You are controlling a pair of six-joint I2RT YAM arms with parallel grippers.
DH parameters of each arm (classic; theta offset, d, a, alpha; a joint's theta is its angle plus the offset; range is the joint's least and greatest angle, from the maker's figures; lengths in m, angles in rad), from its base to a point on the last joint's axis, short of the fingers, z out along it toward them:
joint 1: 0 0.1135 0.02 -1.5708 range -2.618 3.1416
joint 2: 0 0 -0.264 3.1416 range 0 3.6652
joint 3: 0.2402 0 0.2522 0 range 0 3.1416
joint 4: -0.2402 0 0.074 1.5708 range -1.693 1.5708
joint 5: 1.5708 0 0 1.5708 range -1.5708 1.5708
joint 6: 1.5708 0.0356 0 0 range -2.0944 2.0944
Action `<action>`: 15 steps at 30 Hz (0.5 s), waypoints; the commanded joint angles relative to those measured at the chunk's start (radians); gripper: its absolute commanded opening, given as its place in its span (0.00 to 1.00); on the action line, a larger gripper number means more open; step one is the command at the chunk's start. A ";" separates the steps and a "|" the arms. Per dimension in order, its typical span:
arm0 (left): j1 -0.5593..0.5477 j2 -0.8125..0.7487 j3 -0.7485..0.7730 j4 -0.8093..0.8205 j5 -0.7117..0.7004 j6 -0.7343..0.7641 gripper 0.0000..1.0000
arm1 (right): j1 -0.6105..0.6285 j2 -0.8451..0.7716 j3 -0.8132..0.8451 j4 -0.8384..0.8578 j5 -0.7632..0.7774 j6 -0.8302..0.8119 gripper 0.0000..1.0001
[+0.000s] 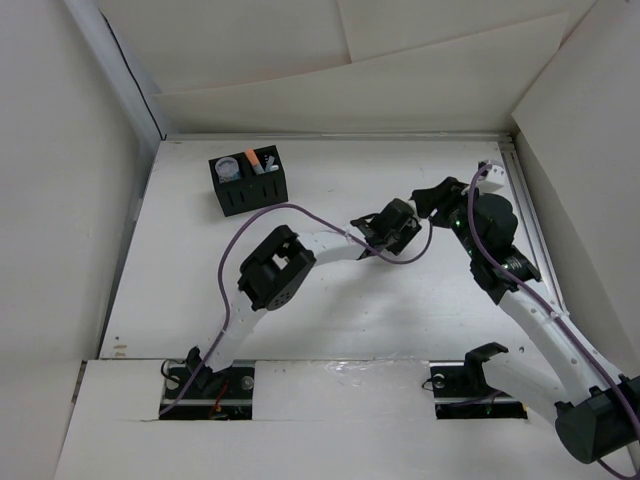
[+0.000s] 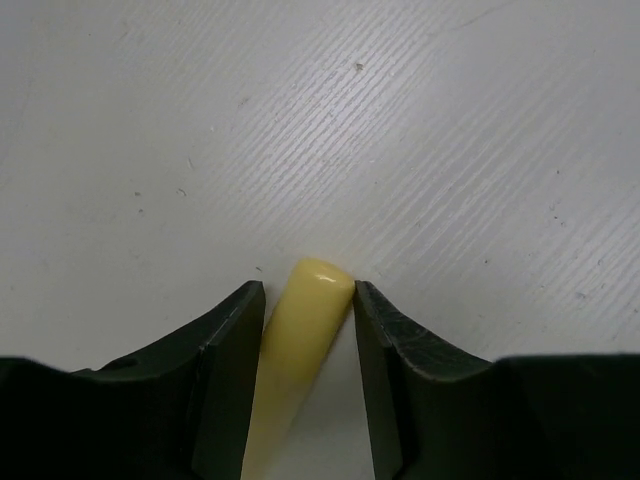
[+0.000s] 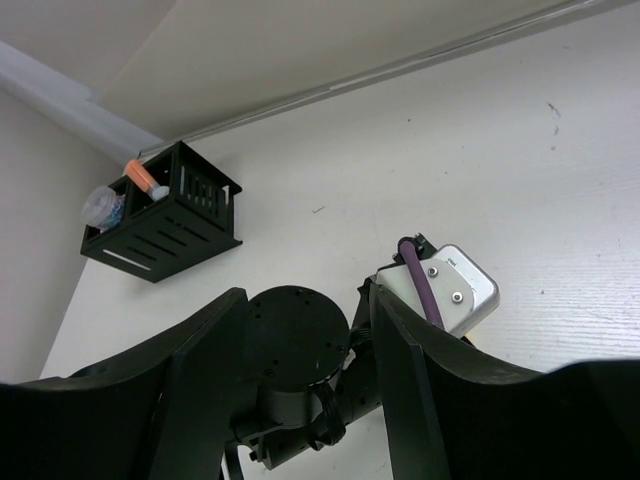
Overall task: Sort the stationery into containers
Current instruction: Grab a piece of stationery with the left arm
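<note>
A yellow marker (image 2: 298,345) lies on the white table between the fingers of my left gripper (image 2: 308,292). The jaws have come in against it: the right pad meets its rounded tip and the left pad its side lower down. In the top view that gripper (image 1: 398,224) sits right of the table's middle, hiding the marker. My right gripper (image 1: 434,198) hovers just beside it, open and holding nothing (image 3: 305,300). The black organizer (image 1: 250,188) (image 3: 165,225) stands at the far left. It holds an orange marker (image 1: 251,158) (image 3: 146,178) and a clear round piece (image 1: 229,169) (image 3: 100,207).
The left arm's black wrist joint (image 3: 298,335) and its silver camera box with a purple cable (image 3: 445,285) fill the space under my right gripper. White walls enclose the table on the left, back and right. A purple cable (image 1: 290,210) loops over the left arm.
</note>
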 commanded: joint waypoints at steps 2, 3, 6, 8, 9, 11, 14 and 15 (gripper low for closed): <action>-0.004 0.005 0.035 -0.024 -0.024 0.019 0.32 | 0.001 -0.021 0.024 0.027 0.017 -0.012 0.58; -0.004 -0.006 0.022 -0.024 -0.041 0.019 0.22 | 0.001 -0.021 0.024 0.027 0.017 -0.012 0.58; -0.004 -0.018 -0.010 -0.002 -0.057 0.008 0.14 | 0.001 -0.021 0.024 0.027 0.017 -0.012 0.58; -0.004 -0.049 -0.059 0.035 -0.081 -0.005 0.13 | 0.001 -0.021 0.024 0.027 0.017 -0.012 0.58; -0.004 -0.075 -0.099 0.063 -0.104 -0.022 0.11 | 0.001 -0.021 0.024 0.027 0.017 -0.012 0.58; 0.007 -0.104 -0.137 0.090 -0.138 -0.058 0.10 | 0.001 -0.021 0.024 0.027 0.017 -0.012 0.58; 0.056 -0.178 -0.212 0.144 -0.173 -0.145 0.08 | 0.001 -0.021 0.024 0.027 0.017 -0.012 0.58; 0.071 -0.201 -0.232 0.159 -0.173 -0.166 0.08 | 0.001 -0.021 0.024 0.027 0.017 -0.012 0.58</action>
